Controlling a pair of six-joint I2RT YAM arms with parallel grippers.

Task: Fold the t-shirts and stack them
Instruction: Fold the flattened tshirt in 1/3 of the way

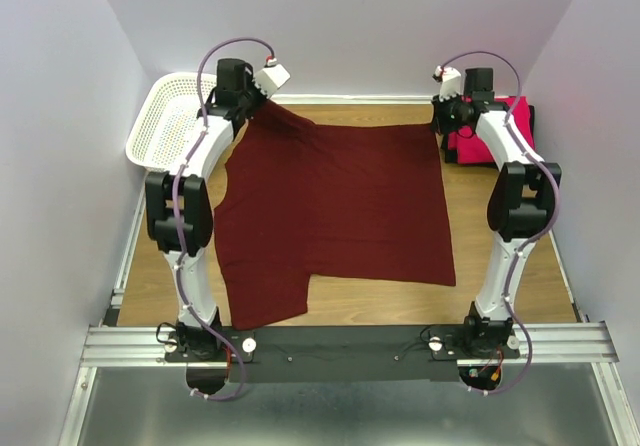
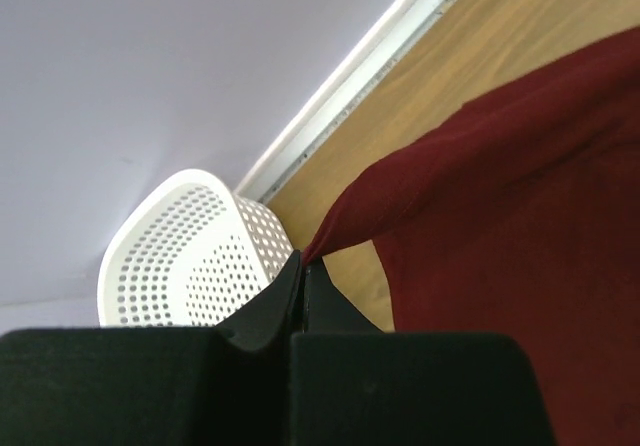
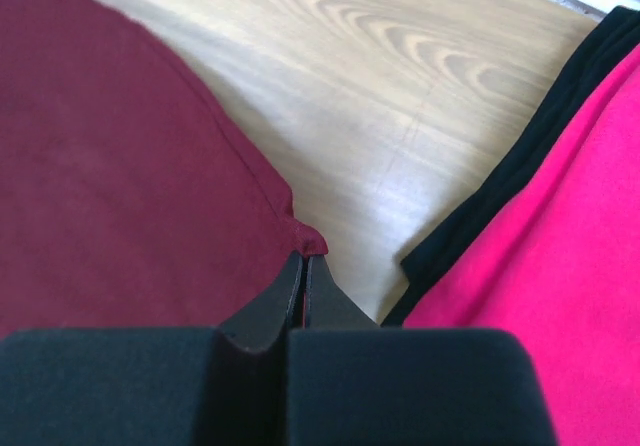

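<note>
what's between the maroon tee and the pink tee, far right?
In the right wrist view: a bare strip of light wooden tabletop beside the dark maroon cloth t-shirt, then a black cloth edge bordering the bright pink cloth t-shirt.

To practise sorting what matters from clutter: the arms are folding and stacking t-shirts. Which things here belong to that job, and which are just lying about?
Belongs to the job:
maroon t-shirt, its far corners pinched by the left gripper and right gripper
pink t-shirt
black t-shirt, showing at the pink one's edge

Just lying about:
white mesh basket, far left
</note>
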